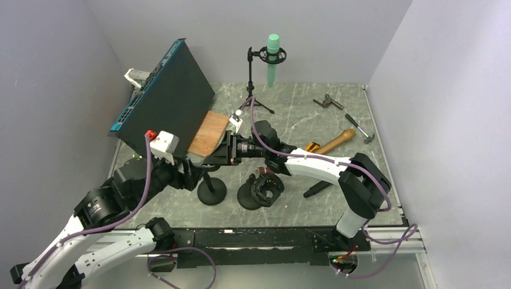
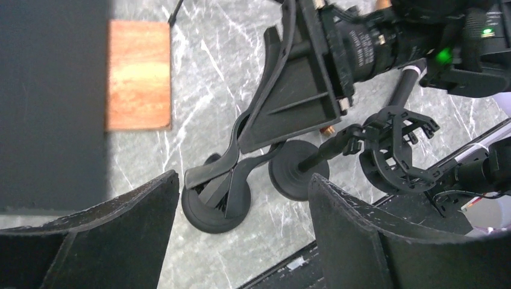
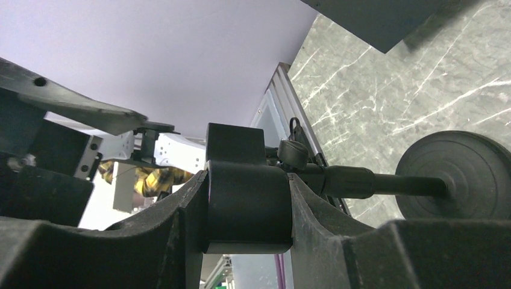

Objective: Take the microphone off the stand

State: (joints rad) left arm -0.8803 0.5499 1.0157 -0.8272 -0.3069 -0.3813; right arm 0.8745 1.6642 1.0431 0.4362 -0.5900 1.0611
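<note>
A black desk stand with a round base [image 1: 212, 192] stands near the table's front; its base also shows in the left wrist view [image 2: 211, 208] and the right wrist view [image 3: 455, 174]. My right gripper [image 1: 224, 149] is shut on a black cylinder [image 3: 248, 217], seemingly the microphone, at the head of this stand's pole [image 3: 385, 182]. In the right wrist view my right gripper [image 3: 247, 177] presses both sides of it. My left gripper [image 2: 241, 241] is open and empty, hovering above and in front of the base; in the top view my left gripper [image 1: 191, 174] is just left of the stand.
A second round-based stand [image 1: 250, 197] carries an empty shock mount [image 1: 267, 188], right of the first. A green microphone [image 1: 272, 57] hangs on a tripod at the back. A dark slab [image 1: 166, 99], a wooden board [image 1: 209, 133], hammers [image 1: 334, 141] and a black cylinder [image 1: 317, 189] lie around.
</note>
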